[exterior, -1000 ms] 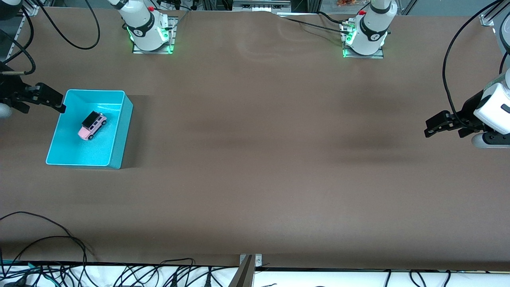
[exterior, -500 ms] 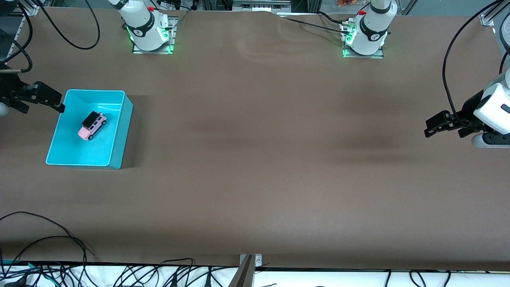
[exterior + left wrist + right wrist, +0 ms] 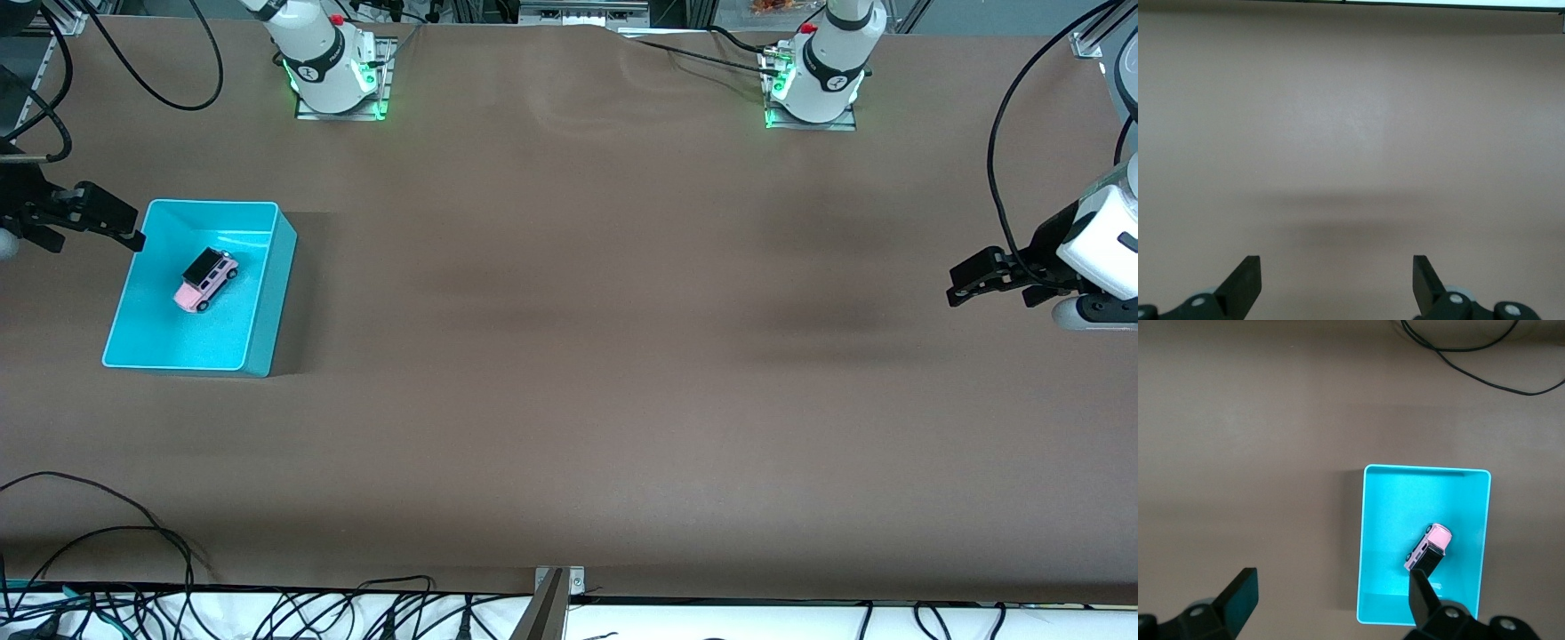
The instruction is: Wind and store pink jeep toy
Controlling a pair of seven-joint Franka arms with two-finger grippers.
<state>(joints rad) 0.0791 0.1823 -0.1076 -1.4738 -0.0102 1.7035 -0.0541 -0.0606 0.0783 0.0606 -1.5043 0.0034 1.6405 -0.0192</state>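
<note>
A: What is seen first, going by size?

B: The brown table (image 3: 569, 356) is spread across the whole front view. Black cables (image 3: 107, 551) are gathered along its edge nearest the front camera, and the two white arm bases are seen at its opposite edge.

A: And next?

B: A turquoise bin (image 3: 267, 302) is set on the table toward the right arm's end. It stands upright with its mouth open upward.

A: Where is the pink jeep toy found?

B: The pink jeep toy (image 3: 206, 279) is lying inside the turquoise bin, on the bin's floor, on its wheels and turned at a slant to the walls. Its black roof is shown upward. No wall of the bin is touched by it, as is confirmed in the right wrist view (image 3: 1429, 549).

A: How are the grippers placed?

B: The right gripper (image 3: 133, 233) is held in the air just beside the bin's rim, at the right arm's end of the table. Its fingers (image 3: 1238, 597) are spread apart and nothing is gripped. The left gripper (image 3: 958, 286) is kept waiting over bare table at the left arm's end, well apart from the bin. Its fingers (image 3: 1245, 283) are likewise released, with nothing between them.
</note>
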